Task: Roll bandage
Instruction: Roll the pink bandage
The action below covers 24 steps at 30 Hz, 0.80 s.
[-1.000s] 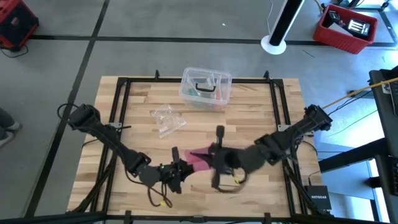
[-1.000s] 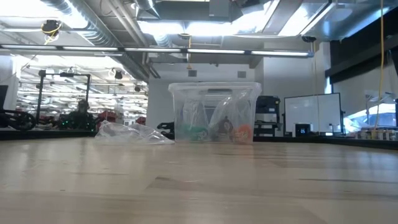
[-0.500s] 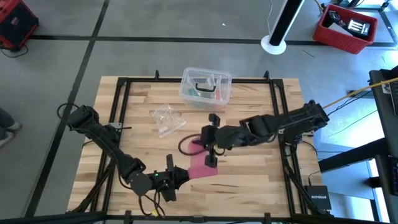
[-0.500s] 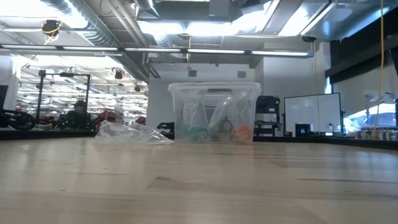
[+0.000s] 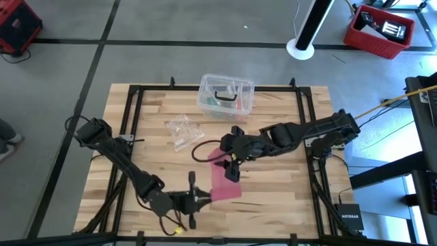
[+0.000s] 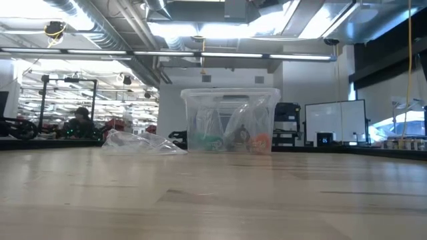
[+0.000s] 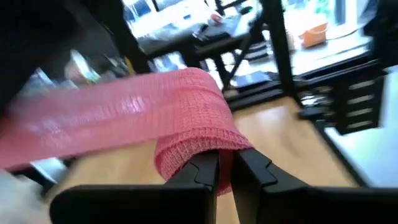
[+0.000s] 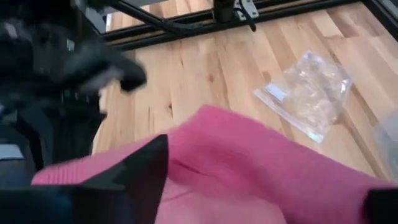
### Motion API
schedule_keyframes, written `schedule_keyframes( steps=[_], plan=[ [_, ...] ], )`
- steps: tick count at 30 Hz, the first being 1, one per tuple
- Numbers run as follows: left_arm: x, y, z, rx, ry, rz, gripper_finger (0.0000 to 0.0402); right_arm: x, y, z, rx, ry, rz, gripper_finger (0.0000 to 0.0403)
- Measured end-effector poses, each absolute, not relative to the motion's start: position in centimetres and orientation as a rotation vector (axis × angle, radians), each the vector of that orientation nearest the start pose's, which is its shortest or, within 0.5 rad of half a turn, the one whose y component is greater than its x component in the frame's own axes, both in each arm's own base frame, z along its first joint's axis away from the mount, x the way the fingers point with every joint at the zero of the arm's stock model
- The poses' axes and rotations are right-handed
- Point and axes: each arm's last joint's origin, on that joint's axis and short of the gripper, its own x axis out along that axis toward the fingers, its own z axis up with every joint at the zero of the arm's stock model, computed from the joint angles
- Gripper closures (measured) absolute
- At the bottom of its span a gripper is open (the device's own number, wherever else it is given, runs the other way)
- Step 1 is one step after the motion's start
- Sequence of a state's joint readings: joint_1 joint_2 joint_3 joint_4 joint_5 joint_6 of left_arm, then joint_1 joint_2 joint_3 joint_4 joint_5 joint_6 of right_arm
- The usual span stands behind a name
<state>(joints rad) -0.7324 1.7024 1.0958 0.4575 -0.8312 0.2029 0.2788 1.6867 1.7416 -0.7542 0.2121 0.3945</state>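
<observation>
Now right tool (image 5: 231, 162) wider over bandage (image 5: 224, 182)

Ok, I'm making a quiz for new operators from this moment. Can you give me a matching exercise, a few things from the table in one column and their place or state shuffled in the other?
Things:
1. bandage
2. left gripper
3. clear box
4. plastic wrapper

Place or state:
A. at the far edge of the table, items inside
B. shut on one end of the pink strip
C. crumpled, lying alone between the box and the arms
D. stretched between the two grippers

Pairs: 1-D, 2-B, 3-A, 4-C
</observation>
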Motion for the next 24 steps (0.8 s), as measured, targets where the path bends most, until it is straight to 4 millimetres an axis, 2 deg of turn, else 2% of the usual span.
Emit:
schedule_keyframes(
  steps=[6,12,19,24],
  plan=[
    [30.1,-24.1,24.1,0.145,0.147,0.096,0.0384,36.6,9.6,35.5,0.316,0.782,-0.076,0.0098],
    [30.4,-23.8,23.9,0.051,0.153,0.115,0.0384,36.8,10.0,34.2,0.469,0.896,-0.044,0.0092],
    [30.4,-23.7,23.8,0.065,0.161,0.116,0.0384,36.5,9.8,34.7,0.515,0.911,-0.001,0.0103],
    [30.4,-23.7,23.9,0.064,0.154,0.118,0.0384,35.8,9.6,37.0,0.485,0.866,0.016,0.0105]
  ],
)
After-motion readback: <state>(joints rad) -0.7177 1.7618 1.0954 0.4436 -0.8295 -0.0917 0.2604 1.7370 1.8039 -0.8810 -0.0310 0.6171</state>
